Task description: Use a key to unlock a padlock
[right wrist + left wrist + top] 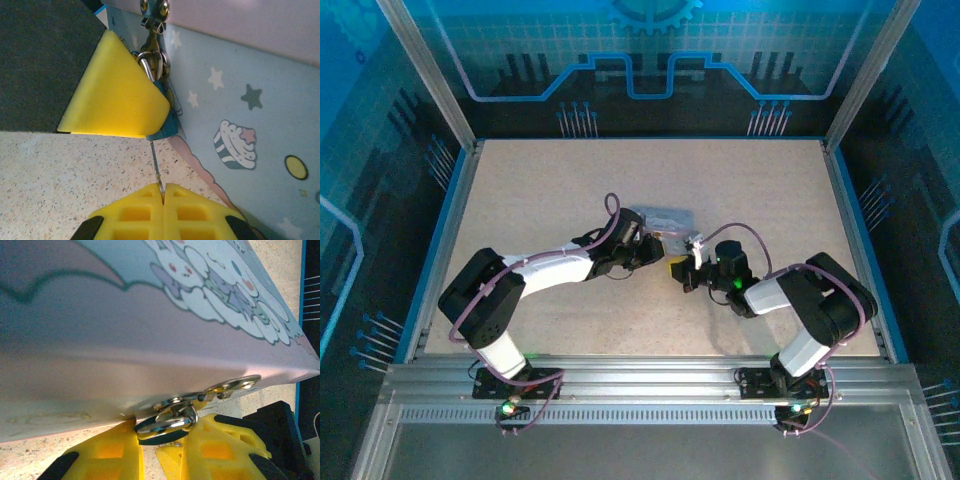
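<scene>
The padlock (161,438) is a tiny dark body with a silvery shackle (170,421) that hangs from the hasp (231,387) of the pale cartoon-printed tin (150,340). My left gripper (162,447) is shut on the padlock, one yellow finger (107,455) on each side. In the right wrist view the padlock (167,129) shows behind the left finger (115,95). My right gripper (163,194) is shut on the thin key (156,167), whose shaft runs up to the padlock's underside. From above, both grippers (665,260) (686,272) meet in front of the tin (665,216).
The tin lies on a speckled beige table (570,180), walled by blue rails and a metal frame (450,110). Both arms reach inward toward the table's middle, and open tabletop lies behind and to both sides.
</scene>
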Action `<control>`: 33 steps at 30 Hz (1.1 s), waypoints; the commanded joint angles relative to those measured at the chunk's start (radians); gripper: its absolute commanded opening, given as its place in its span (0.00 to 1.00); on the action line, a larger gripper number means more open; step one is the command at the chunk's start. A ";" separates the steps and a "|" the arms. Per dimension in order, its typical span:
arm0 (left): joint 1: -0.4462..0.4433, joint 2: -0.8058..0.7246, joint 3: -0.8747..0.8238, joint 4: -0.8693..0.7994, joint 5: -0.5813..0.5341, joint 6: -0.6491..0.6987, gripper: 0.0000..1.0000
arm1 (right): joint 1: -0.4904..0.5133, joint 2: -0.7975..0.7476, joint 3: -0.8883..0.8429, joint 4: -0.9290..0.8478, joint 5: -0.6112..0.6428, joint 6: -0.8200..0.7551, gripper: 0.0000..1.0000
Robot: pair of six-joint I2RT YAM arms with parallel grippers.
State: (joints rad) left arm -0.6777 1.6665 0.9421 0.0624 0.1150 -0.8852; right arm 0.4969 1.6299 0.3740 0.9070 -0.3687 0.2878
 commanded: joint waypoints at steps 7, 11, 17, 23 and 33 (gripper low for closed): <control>0.005 -0.044 0.046 0.021 0.028 0.005 0.15 | -0.004 0.031 0.022 0.026 -0.008 -0.004 0.00; 0.005 -0.044 0.046 0.020 0.028 0.005 0.15 | -0.004 0.038 0.026 0.026 -0.007 -0.003 0.00; 0.005 -0.044 0.044 0.020 0.028 0.006 0.15 | -0.003 0.032 0.020 0.042 -0.008 0.001 0.00; 0.006 -0.047 0.043 0.020 0.029 0.005 0.15 | -0.004 0.026 0.013 0.061 -0.004 0.004 0.00; 0.004 -0.053 0.038 0.022 0.029 0.002 0.15 | -0.009 0.020 0.014 0.085 -0.006 0.007 0.00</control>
State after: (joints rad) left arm -0.6765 1.6577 0.9421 0.0566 0.1215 -0.8856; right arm 0.4961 1.6573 0.3798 0.9440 -0.3683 0.2916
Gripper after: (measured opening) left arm 0.203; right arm 0.041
